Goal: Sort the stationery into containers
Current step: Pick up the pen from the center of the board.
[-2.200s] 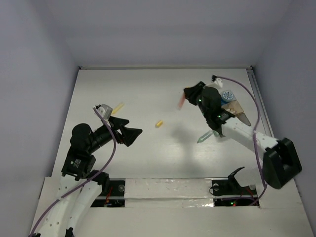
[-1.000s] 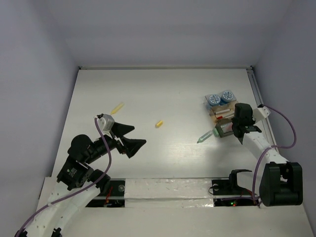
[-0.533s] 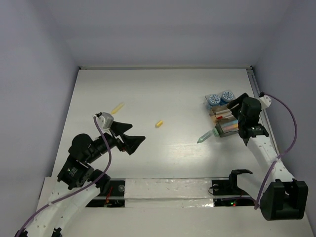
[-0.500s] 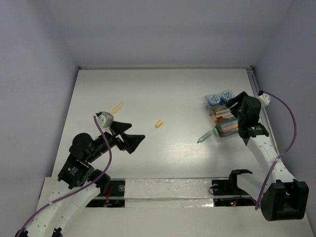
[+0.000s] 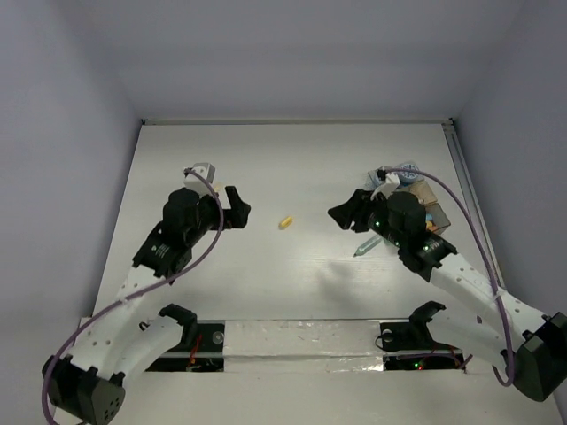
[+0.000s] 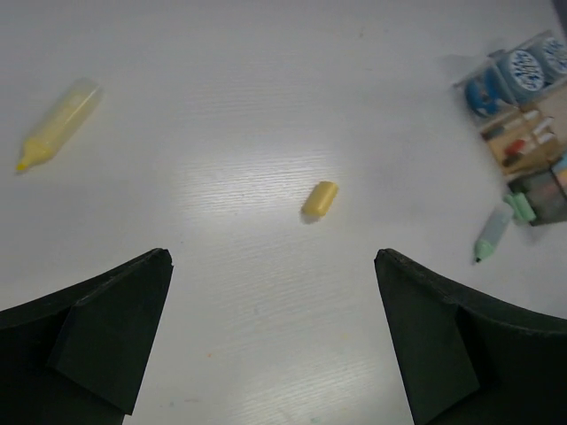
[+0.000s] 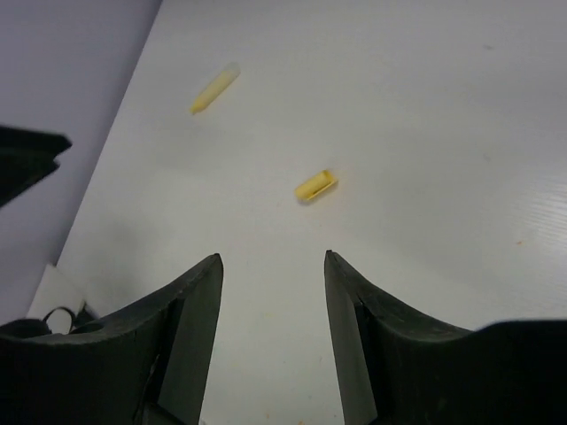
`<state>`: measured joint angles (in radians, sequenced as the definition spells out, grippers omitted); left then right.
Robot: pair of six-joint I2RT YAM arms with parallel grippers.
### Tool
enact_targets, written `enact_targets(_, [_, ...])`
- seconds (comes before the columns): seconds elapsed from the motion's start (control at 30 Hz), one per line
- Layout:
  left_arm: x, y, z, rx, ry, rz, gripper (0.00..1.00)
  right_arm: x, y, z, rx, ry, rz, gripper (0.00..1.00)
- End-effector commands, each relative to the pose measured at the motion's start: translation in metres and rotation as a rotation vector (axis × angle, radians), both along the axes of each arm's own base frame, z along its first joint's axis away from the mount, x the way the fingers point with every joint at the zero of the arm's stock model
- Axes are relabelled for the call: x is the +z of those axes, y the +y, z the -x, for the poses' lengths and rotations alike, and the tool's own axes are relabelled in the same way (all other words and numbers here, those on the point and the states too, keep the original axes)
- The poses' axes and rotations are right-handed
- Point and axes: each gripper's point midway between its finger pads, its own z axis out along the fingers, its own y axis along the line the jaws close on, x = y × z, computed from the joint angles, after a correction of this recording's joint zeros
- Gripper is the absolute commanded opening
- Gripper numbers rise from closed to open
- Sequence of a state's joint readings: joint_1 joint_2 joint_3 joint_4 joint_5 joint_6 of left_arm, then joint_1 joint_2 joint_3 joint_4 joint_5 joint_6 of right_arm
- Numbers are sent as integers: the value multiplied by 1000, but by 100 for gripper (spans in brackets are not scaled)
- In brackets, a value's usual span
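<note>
Plainly, both jaws gape, holding nothing.

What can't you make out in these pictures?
- Yellow pen: hidden in the top view, under the left arm.
- Trays: mostly covered by the right arm in the top view; cut off by the right edge in the left wrist view.
- Tray contents: not fully visible in any view.

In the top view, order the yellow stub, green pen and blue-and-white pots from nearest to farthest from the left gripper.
1. yellow stub, centre, beside the left gripper.
2. green pen, right of centre.
3. blue-and-white pots, far right.
</note>
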<state>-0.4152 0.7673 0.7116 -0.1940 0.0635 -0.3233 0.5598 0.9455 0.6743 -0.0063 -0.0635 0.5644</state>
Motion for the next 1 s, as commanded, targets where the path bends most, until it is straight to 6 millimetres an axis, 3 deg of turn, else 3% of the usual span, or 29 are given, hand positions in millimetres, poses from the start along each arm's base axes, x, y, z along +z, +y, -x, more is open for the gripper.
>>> enact_targets(0.0, [20,17,-41,152,-30,-55,99,8,28,28,155,-52,-77,54])
enact_targets(0.03, [30,17,-51,171,-40,-62,99,-2,36,39,196,-34,-74,53])
enact_targets(0.07, [30,18,-59,186,-28,-69,99,-1,41,43,215,-38,-93,53])
enact_targets(0.1, [14,12,-72,179,28,-100,99,-3,46,49,239,-36,-98,53])
enact_targets(0.13, [26,11,-86,191,18,-99,99,-4,52,57,272,-38,-102,53])
enact_targets(0.17, [21,12,-94,205,41,-123,94,-9,53,61,283,-32,-101,53])
enact_targets(0.2, [1,15,-109,222,96,-171,88,-8,52,62,283,-37,-102,53])
enact_targets(0.23, [10,18,-123,245,84,-183,84,-4,53,69,309,-53,-112,54])
enact_targets(0.27, [3,27,-130,285,109,-220,76,-6,51,72,314,-52,-100,54])
enact_targets(0.3, [-18,31,-142,293,162,-262,72,-6,49,74,317,-53,-96,54])
enact_targets(0.33, [-17,34,-152,303,164,-275,68,-1,47,76,320,-69,-98,55])
enact_targets(0.37, [-41,42,-158,331,225,-330,68,-3,44,79,324,-71,-80,56])
enact_targets(0.43, [-48,53,-169,361,241,-395,68,-1,40,82,327,-82,-71,57])
enact_targets(0.47, [-57,63,-171,385,269,-429,68,4,38,85,337,-102,-72,57])
enact_targets(0.5, [-74,62,-175,374,307,-459,69,4,38,88,344,-109,-73,57])
enact_targets(0.6, [-91,55,-186,278,314,-519,71,7,37,94,372,-121,-70,57])
enact_targets(0.73, [-129,63,-189,198,401,-625,73,3,38,98,400,-117,-57,57])
enact_targets(0.8, [-140,68,-189,175,417,-684,73,2,38,99,406,-117,-51,57])
enact_targets(0.97, [-143,82,-196,194,419,-694,74,-2,38,98,408,-114,-40,57])
